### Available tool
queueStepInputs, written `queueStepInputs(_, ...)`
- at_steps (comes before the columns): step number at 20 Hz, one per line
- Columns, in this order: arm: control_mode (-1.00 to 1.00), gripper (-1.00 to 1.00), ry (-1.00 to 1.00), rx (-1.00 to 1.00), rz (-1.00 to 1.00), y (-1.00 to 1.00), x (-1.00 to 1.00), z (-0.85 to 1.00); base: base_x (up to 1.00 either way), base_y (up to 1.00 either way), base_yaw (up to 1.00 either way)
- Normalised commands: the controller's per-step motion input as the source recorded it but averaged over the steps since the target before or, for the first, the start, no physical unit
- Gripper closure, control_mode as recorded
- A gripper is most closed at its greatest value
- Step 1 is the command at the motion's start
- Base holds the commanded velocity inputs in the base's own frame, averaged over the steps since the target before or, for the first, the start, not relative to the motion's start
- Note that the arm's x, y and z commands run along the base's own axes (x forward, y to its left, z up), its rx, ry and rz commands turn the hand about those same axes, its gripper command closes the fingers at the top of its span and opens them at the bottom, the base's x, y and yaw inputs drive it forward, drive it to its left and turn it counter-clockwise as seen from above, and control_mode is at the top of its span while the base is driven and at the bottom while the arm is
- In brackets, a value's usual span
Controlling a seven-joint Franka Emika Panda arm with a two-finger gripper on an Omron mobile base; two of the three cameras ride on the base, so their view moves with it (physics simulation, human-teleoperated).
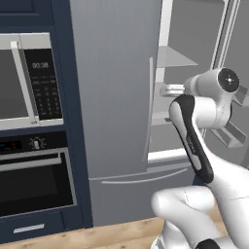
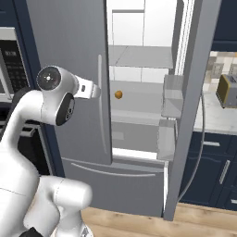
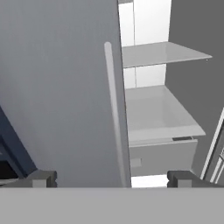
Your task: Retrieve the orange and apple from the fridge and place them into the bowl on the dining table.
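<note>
The fridge (image 1: pixel 114 87) has its left door shut and its right door (image 2: pixel 192 102) swung open, showing white shelves. A small orange (image 2: pixel 118 94) rests on the middle shelf (image 2: pixel 139 99). The apple, the bowl and the dining table are out of view. My gripper (image 3: pixel 113 179) is open and empty, its fingertips (image 3: pixel 41 178) far apart. It hovers in front of the shut left door's handle (image 3: pixel 114 113), at the edge of the opening. From the right base view the gripper (image 2: pixel 95 90) is left of the orange and apart from it.
A black microwave (image 1: pixel 29 78) and oven (image 1: pixel 34 180) are built into navy cabinets left of the fridge. Door bins (image 2: pixel 172 99) hang on the open door. Beyond it is a navy counter with a toaster (image 2: pixel 227 90). My own arm (image 1: pixel 194 141) stands before the fridge.
</note>
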Motion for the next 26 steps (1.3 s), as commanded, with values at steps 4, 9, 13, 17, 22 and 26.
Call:
queueStepInputs(4, -1.00, -1.00, 0.10, 0.00, 0.00, 0.00, 0.77, 0.00, 0.00, 0.00, 0.00)
queueStepInputs(9, -1.00, -1.00, 0.02, 0.00, 0.00, 0.00, 0.77, -0.06, 0.00, 0.00, 0.00)
queueStepInputs(13, -1.00, -1.00, -0.03, 0.00, 0.00, 0.00, 0.60, -0.26, 0.00, 0.00, 0.00)
queueStepInputs(17, -1.00, -1.00, -0.07, 0.00, 0.00, 0.00, 0.54, -0.26, 0.00, 0.00, 0.00)
queueStepInputs(22, -1.00, -1.00, -0.09, 0.00, 0.01, 0.00, 0.46, -0.14, 0.00, 0.00, 0.00)
queueStepInputs(26, -1.00, -1.00, 0.00, 0.00, 0.00, 0.00, 0.59, -0.03, 0.00, 0.00, 0.00)
